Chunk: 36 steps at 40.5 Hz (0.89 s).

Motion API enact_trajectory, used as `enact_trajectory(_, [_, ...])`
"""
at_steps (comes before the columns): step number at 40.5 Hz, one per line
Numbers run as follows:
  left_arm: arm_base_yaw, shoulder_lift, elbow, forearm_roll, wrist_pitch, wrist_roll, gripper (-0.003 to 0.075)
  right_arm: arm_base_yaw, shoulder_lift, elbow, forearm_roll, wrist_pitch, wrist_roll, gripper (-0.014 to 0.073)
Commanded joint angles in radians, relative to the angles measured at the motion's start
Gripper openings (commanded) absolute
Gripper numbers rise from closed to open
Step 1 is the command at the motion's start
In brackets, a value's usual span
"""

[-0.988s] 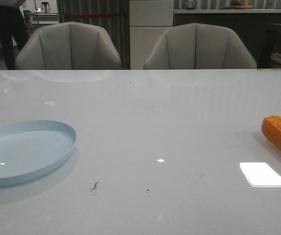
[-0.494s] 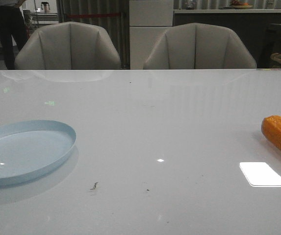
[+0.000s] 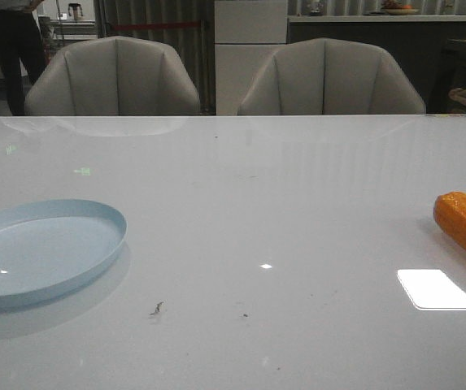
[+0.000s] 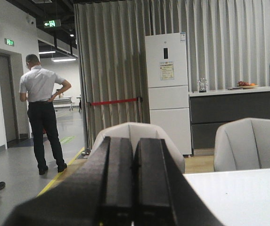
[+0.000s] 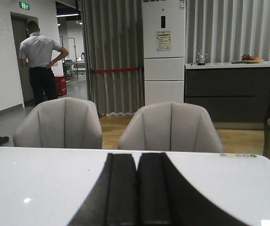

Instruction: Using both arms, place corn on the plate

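Lying on the white table [image 3: 241, 211] at its far right edge, the corn [image 3: 465, 225] was partly cut off by the front view, its blunt end pointing inward. The pale blue plate [image 3: 94, 213] sat bare at the left side, well apart from the cob. Neither arm appeared in the front view. The left gripper [image 4: 134, 188] had its fingers pressed together on nothing, and the right gripper [image 5: 136, 188] was likewise clenched and empty, both aimed level toward the grey chairs [image 5: 170, 127] beyond.
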Motion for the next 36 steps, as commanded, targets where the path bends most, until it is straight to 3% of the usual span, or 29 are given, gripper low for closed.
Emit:
enact_trajectory(1, [-0.001,0.086,-0.100,0.005,-0.037,-0.010,0.0094,-0.004,0.106,-0.100,0.005,-0.071,-0.005,0.0067])
enact_trajectory(8, [-0.001,0.256,-0.175,0.117,-0.007,-0.010,0.0094,-0.004,0.268,-0.158,0.005,-0.074,-0.005,0.0067])
enact_trajectory(24, [-0.001,0.588,-0.175,0.117,-0.074,-0.010,0.0094,-0.004,0.571,-0.158,0.005,-0.080,-0.005,0.0067])
enact_trajectory(36, [-0.001,0.685,-0.175,0.117,-0.074,-0.010,0.0097,-0.004,0.687,-0.158,0.005,-0.072,-0.005,0.0067])
